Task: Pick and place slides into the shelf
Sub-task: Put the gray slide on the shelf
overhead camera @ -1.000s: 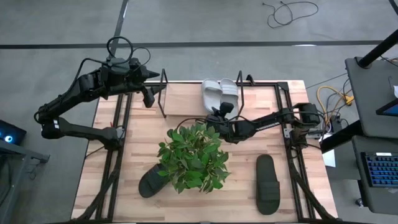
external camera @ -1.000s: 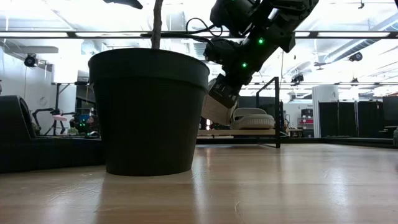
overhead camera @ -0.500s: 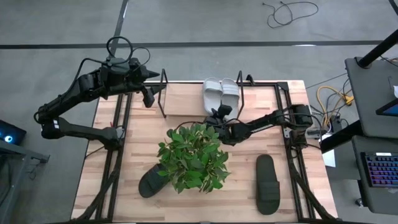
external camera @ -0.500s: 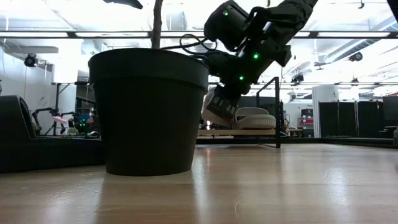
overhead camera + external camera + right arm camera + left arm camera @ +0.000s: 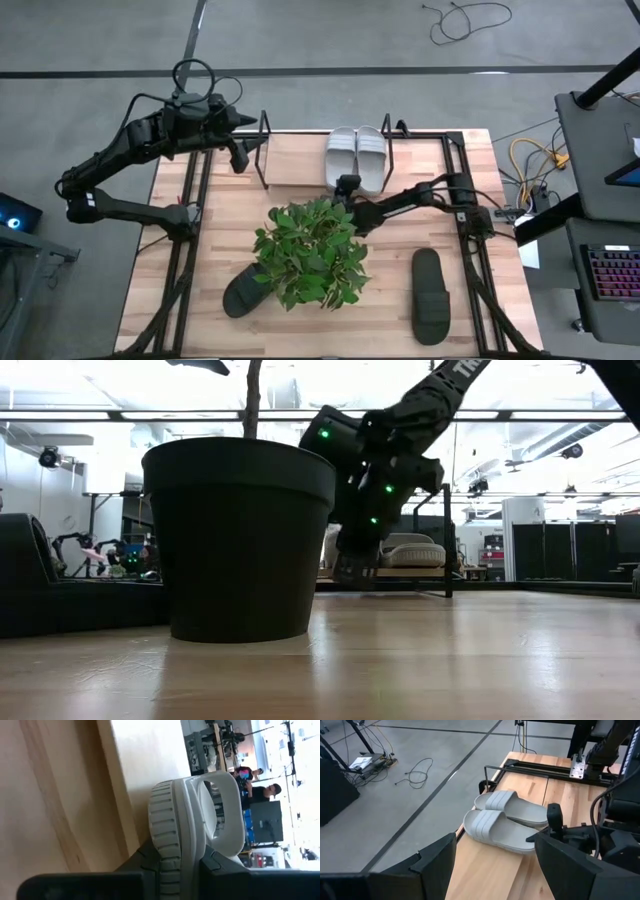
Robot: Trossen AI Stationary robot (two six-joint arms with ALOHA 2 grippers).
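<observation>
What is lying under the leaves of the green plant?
A black slide lies partly under the plant. Only one end of it sticks out from the leaves; the rest is covered. The pot cannot be seen from above.

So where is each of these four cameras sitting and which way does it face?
High: overhead, straight down; both arms, plant, black slides.
Low: table height, level; pot, right arm.
Left wrist: behind open left gripper, facing grey slides.
Right wrist: at right gripper, clamping a grey slide.
Shared: grey slides in the high and left wrist views.
</observation>
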